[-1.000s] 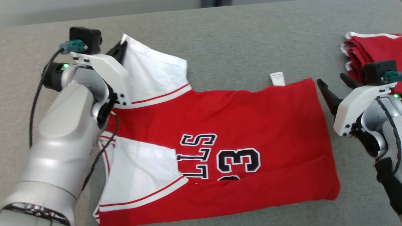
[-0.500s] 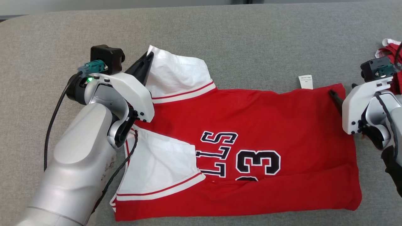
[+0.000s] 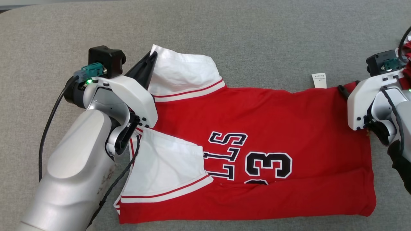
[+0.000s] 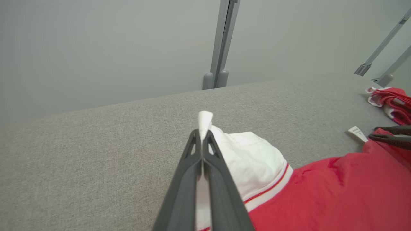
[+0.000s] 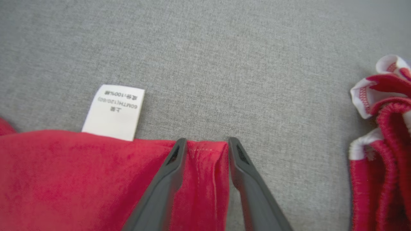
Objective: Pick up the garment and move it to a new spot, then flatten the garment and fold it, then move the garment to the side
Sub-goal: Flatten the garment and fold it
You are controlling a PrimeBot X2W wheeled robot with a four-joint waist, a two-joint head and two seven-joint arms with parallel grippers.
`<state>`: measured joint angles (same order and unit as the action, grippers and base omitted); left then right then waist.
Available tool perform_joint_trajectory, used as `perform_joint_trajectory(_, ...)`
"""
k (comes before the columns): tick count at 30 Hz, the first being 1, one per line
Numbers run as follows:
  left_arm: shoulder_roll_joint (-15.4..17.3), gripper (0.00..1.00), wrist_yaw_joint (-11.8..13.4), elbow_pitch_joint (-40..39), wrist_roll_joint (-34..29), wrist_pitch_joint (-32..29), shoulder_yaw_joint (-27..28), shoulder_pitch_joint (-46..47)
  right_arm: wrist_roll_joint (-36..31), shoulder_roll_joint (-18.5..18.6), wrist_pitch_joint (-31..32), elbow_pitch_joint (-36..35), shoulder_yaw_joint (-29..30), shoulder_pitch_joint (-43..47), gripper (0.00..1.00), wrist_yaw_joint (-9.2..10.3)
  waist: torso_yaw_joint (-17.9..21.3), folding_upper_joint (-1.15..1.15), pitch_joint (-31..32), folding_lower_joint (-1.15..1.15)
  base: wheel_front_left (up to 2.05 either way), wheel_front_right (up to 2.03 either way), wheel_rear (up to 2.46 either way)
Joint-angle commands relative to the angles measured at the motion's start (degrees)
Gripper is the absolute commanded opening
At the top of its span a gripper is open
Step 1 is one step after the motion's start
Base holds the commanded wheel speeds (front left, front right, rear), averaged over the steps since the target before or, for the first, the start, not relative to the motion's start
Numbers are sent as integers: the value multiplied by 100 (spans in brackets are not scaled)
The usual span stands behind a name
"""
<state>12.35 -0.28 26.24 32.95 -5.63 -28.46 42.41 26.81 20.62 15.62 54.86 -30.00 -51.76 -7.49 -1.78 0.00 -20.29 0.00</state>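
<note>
The red jersey (image 3: pixel 273 128) with white sleeves and black lettering lies spread on the grey surface. My left gripper (image 3: pixel 150 62) is at the far left sleeve (image 3: pixel 183 73) and is shut on its tip; in the left wrist view a bit of white cloth (image 4: pixel 205 119) sticks out above the closed left gripper (image 4: pixel 202 133). My right gripper (image 3: pixel 342 91) is at the jersey's far right corner. In the right wrist view its fingers (image 5: pixel 173 160) stand apart on either side of the red corner (image 5: pixel 205 154), and the right gripper (image 5: pixel 207 142) is open.
A white care label (image 3: pixel 319 80) sticks out from the jersey's far edge, also seen as the label (image 5: pixel 114 110). A pile of red and white garments (image 5: pixel 382 138) lies just right of the right gripper. Grey metal posts (image 4: pixel 221 41) stand behind the surface.
The camera has shifted. My right gripper has moved in from beside the jersey onto its far right corner, and its fingers have narrowed. The left gripper still holds the sleeve tip.
</note>
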Motion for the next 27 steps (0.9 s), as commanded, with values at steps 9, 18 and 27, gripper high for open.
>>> perform_joint_trajectory(9, 182, 0, 149, -395, 87, -24, 62, -264, 329, 38, -185, 183, -441, -89, 0, -1, 33, 0, 66, 0, 0, 0, 0)
perform_joint_trajectory(18, 384, 0, 307, -953, 186, 183, 235, -737, 785, 159, -782, -35, -640, 148, 0, -1, 123, 0, 384, 0, 0, 0, 0)
perform_joint_trajectory(27, 619, 0, 600, -1995, 476, 406, 496, -1901, 1436, 529, -1511, -933, -677, 1004, 0, -2, 183, 0, 856, 0, 0, 0, 0)
